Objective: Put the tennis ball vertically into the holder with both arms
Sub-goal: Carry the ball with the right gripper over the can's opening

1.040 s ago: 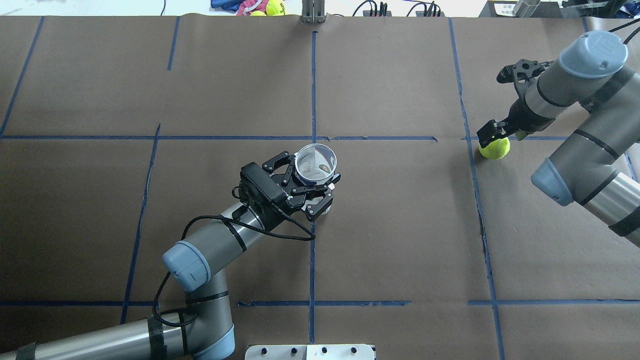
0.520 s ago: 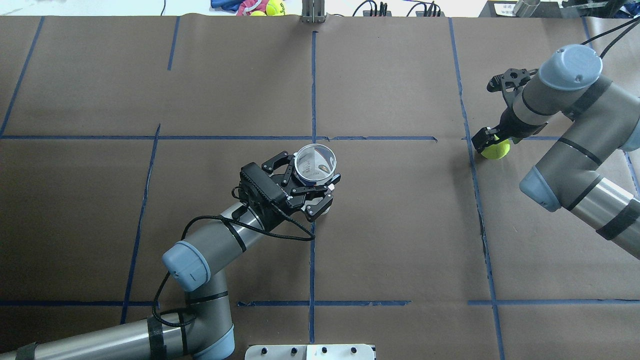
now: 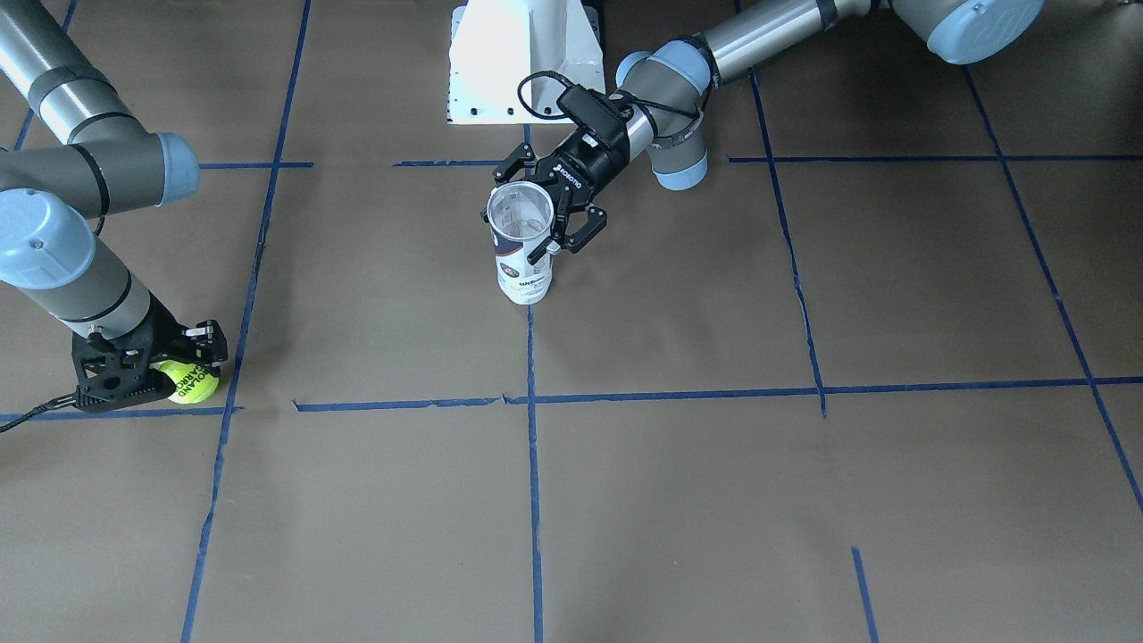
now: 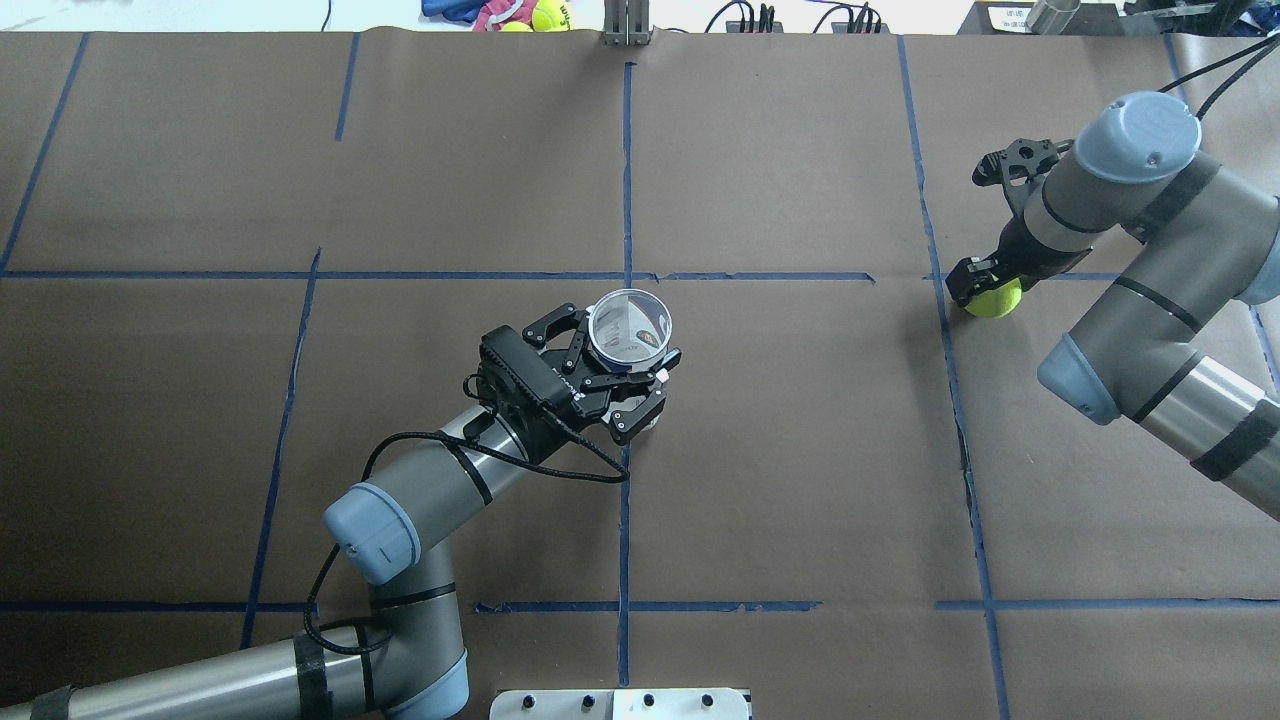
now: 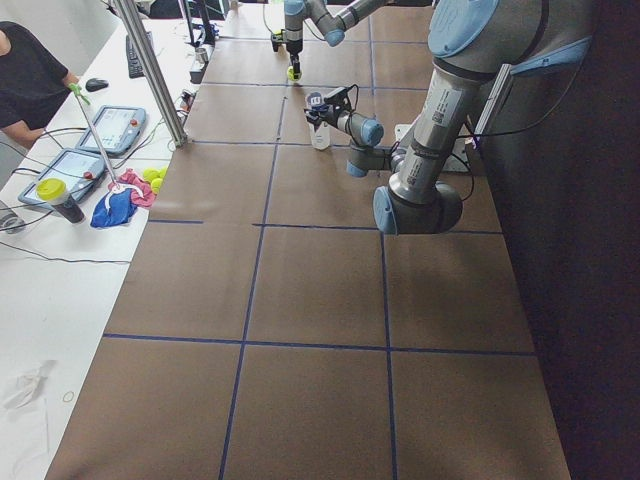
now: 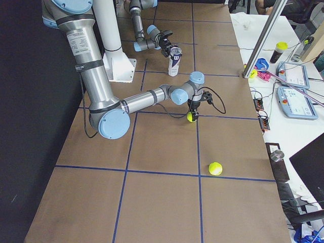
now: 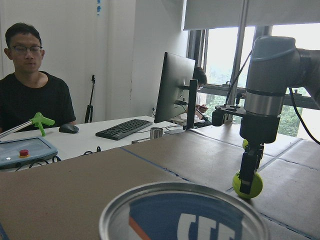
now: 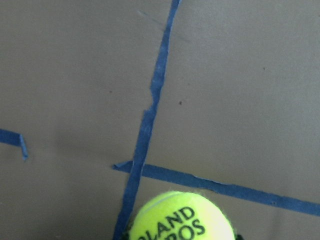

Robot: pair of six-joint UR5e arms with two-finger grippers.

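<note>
The holder [image 3: 522, 263], a white and navy Wilson can, stands upright with its mouth open near the table's middle. My left gripper [image 3: 534, 217] is shut on the holder just under the rim, as the overhead view [image 4: 628, 352] also shows around the holder [image 4: 630, 322]. The tennis ball [image 3: 194, 384], yellow-green with black lettering, lies on the table at my right. My right gripper [image 3: 179, 368] points down over the ball with its fingers closed against it. The overhead view shows the gripper [image 4: 992, 288] on the ball [image 4: 1000, 302]. The right wrist view shows only the ball's top [image 8: 180, 220].
A second tennis ball [image 6: 215, 168] lies on the table beyond my right arm. The white pedestal [image 3: 522, 62] stands at the robot's edge. More balls and a cloth [image 4: 520, 14] lie past the far edge. Blue tape lines cross the brown table cover [image 4: 800, 450].
My right arm has come down, bringing its fingers around the tennis ball. The left arm and the holder have not moved.
</note>
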